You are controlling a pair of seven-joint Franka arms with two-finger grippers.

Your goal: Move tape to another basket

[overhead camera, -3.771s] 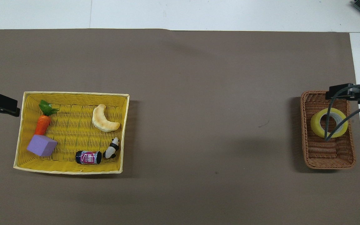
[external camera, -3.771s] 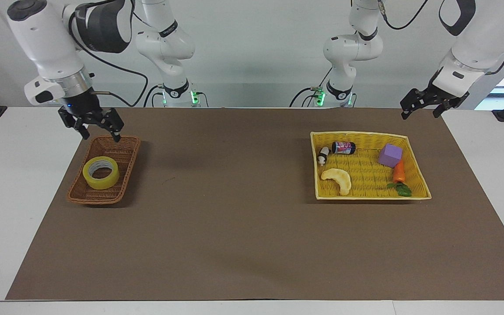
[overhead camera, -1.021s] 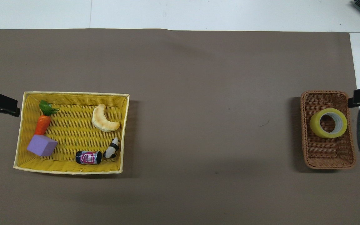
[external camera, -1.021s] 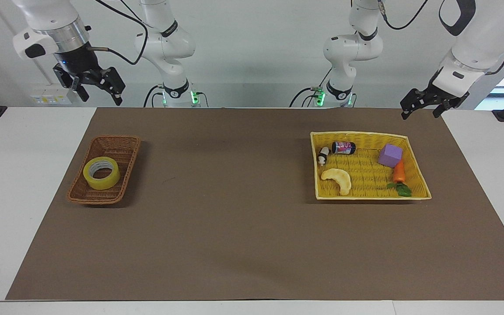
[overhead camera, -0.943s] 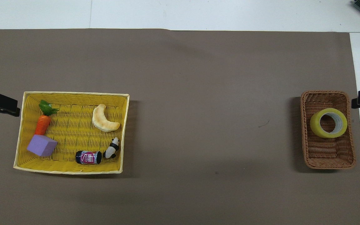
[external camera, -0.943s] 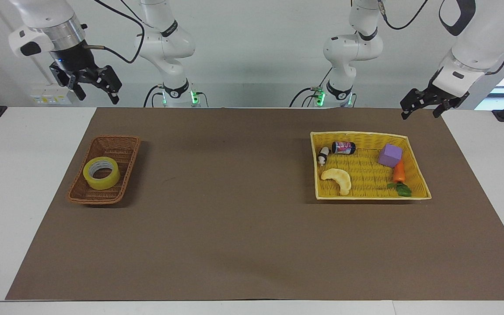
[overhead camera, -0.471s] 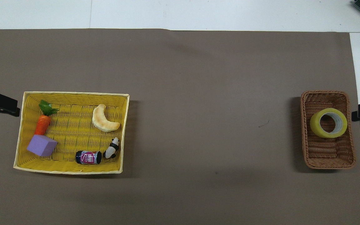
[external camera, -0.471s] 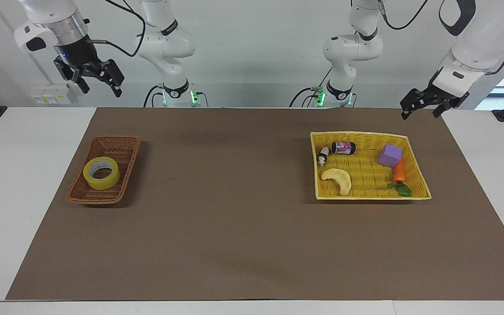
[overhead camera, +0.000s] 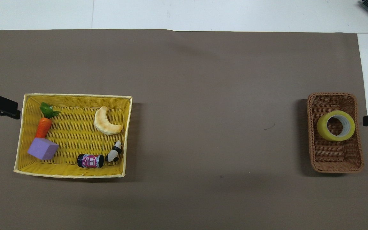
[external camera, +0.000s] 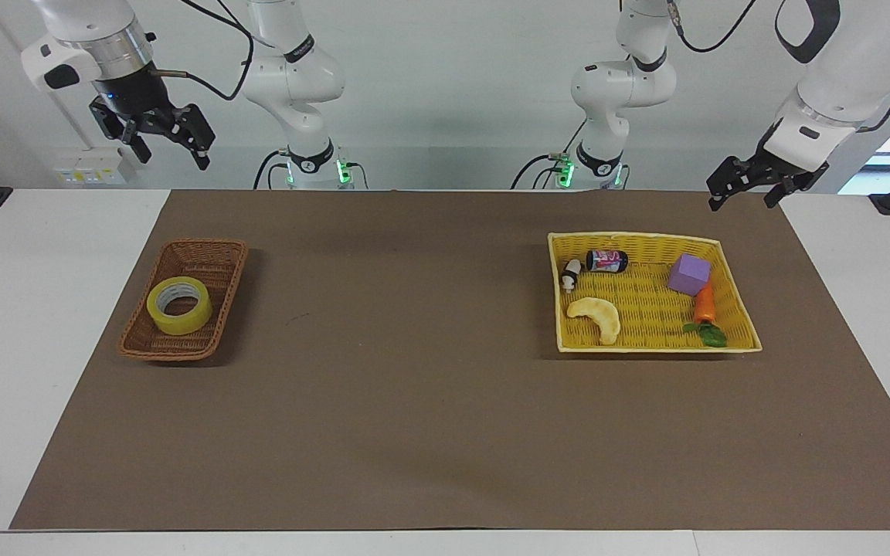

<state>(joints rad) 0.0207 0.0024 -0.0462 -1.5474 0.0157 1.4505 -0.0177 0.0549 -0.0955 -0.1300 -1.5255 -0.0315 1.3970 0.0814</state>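
Tape (external camera: 178, 305) in basket (external camera: 213, 259), flat

right claw (external camera: 169, 149): I had it well above the wicker basket (external camera: 185, 309) rim nearest the robots 3.8 s ago; it is now raised high, off that basket, over the bench (external camera: 28, 255) edge at the right arm's end.
right claw sway: over the last second I see only small sideways shifts at that height.
right claw fingers: spread apart then, spread apart now.
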